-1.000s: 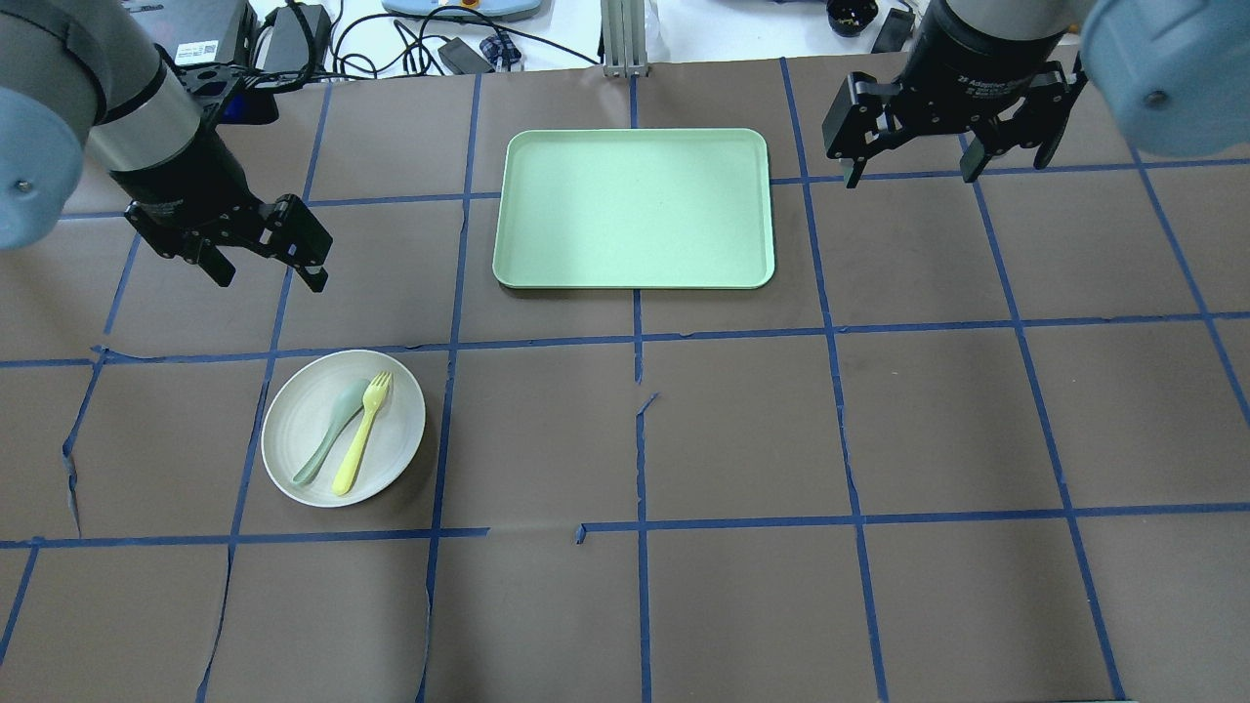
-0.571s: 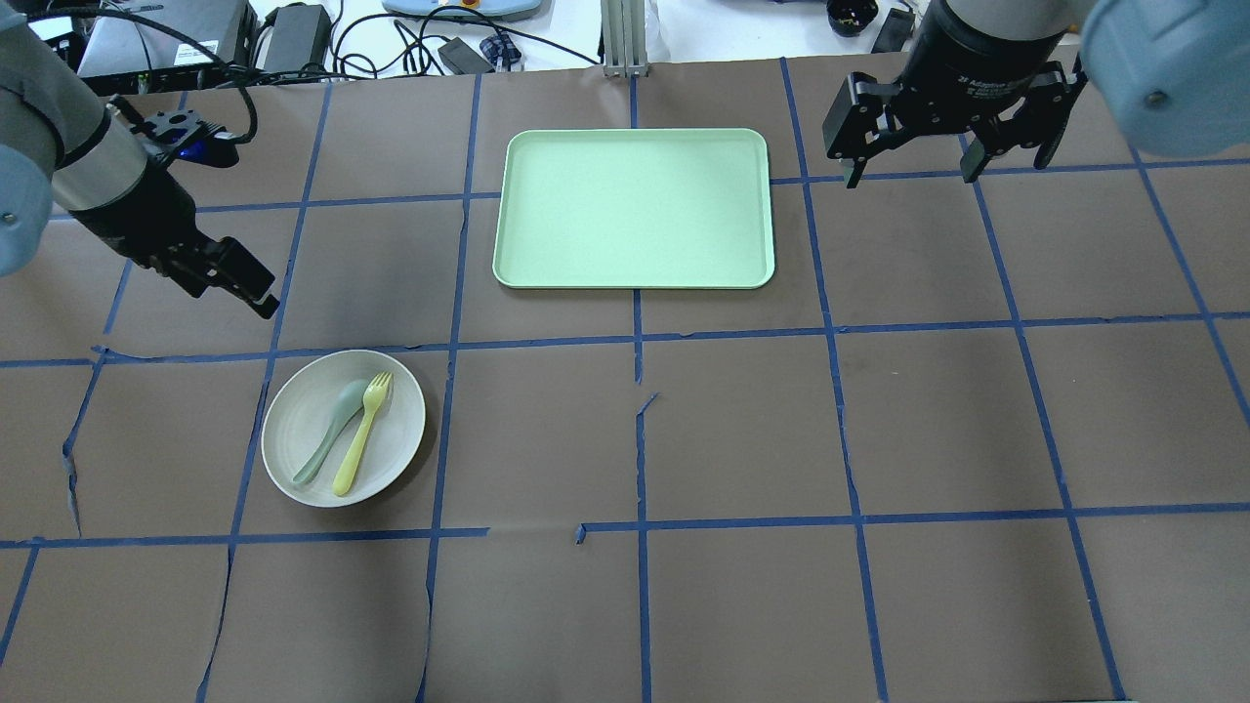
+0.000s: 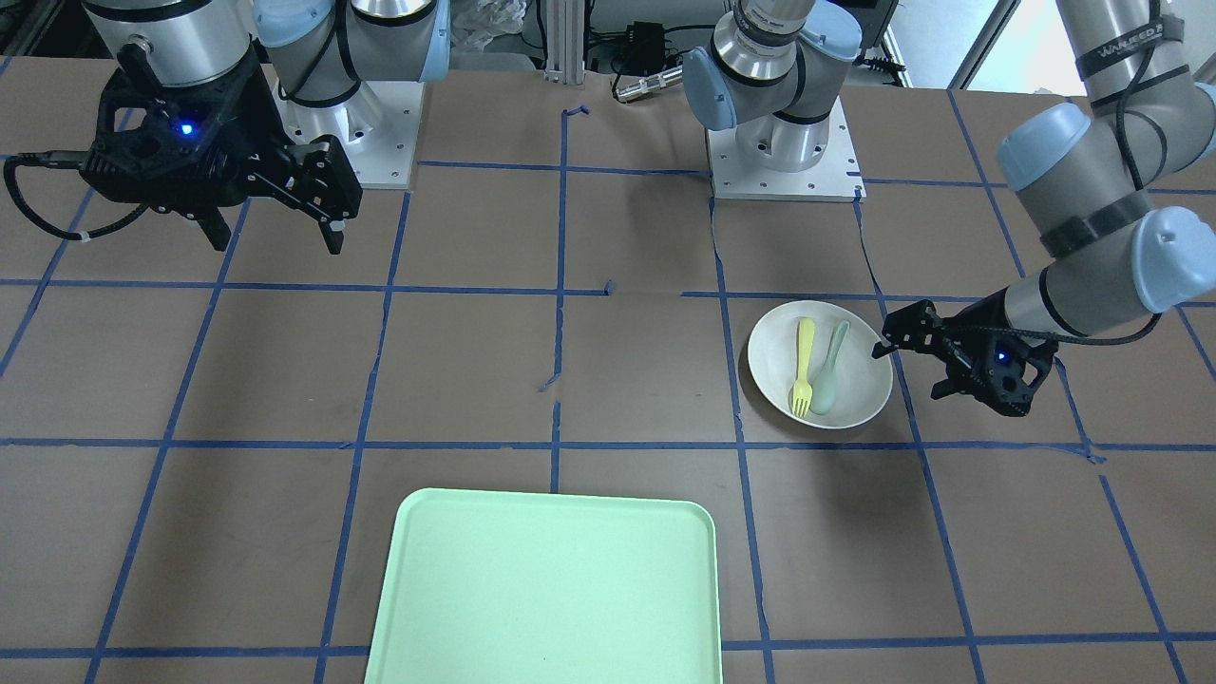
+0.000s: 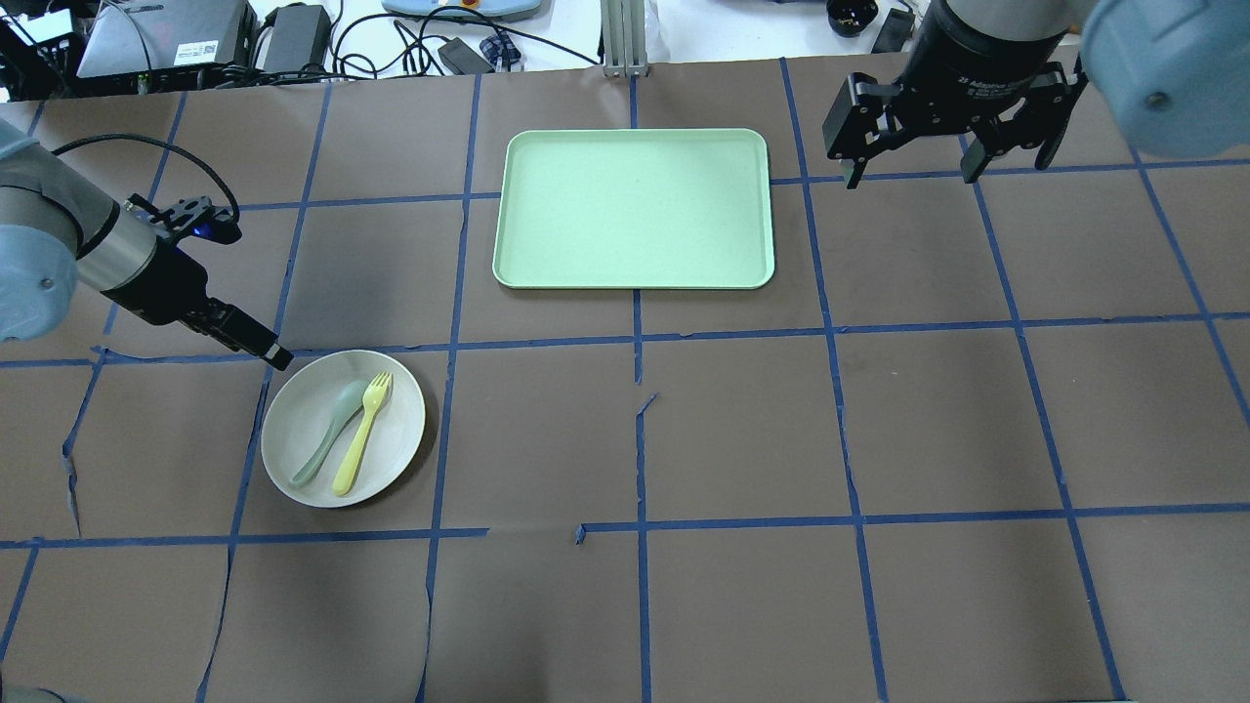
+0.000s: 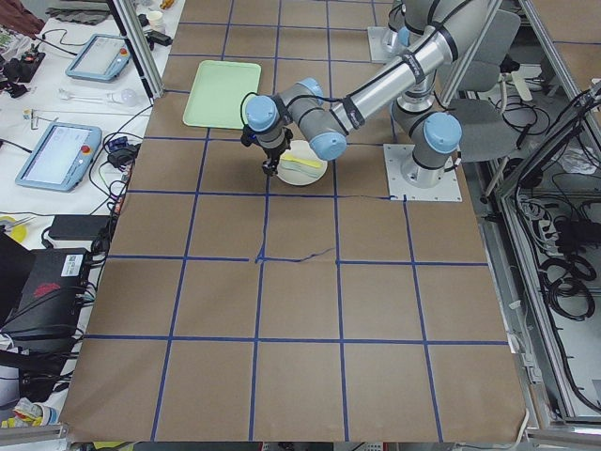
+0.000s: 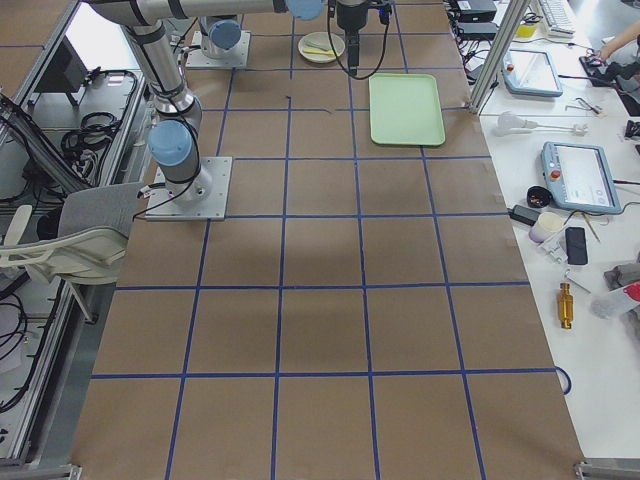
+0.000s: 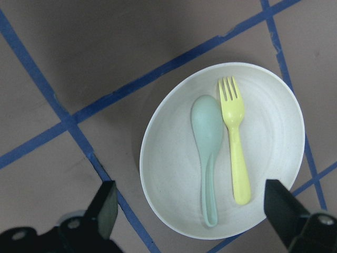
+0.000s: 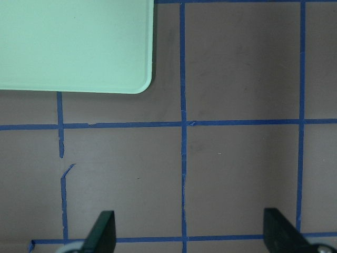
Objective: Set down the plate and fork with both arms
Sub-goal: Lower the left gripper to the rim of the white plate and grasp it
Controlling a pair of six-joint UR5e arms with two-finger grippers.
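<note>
The off-white plate (image 4: 400,422) sits on the table's left half, with the pale-yellow fork (image 4: 361,435) and a grey-green spoon (image 4: 327,434) lying side by side in it. My left gripper (image 4: 274,356) is open, tilted and low at the plate's far-left rim. In the left wrist view its fingers (image 7: 105,206) stand wide apart on either side of the plate (image 7: 274,132), with the fork (image 7: 236,142) ahead. In the front view this gripper (image 3: 907,372) is beside the plate (image 3: 771,356). My right gripper (image 4: 910,178) is open and empty, high at the far right.
A rectangular light-green tray (image 4: 635,210) lies at the far middle; its corner shows in the right wrist view (image 8: 73,42). Brown paper with blue tape lines covers the table. Cables and boxes lie beyond the far edge.
My left gripper has moved down and towards me, from the far left to the plate's far-left rim. The right arm, plate, fork and spoon have not moved.
</note>
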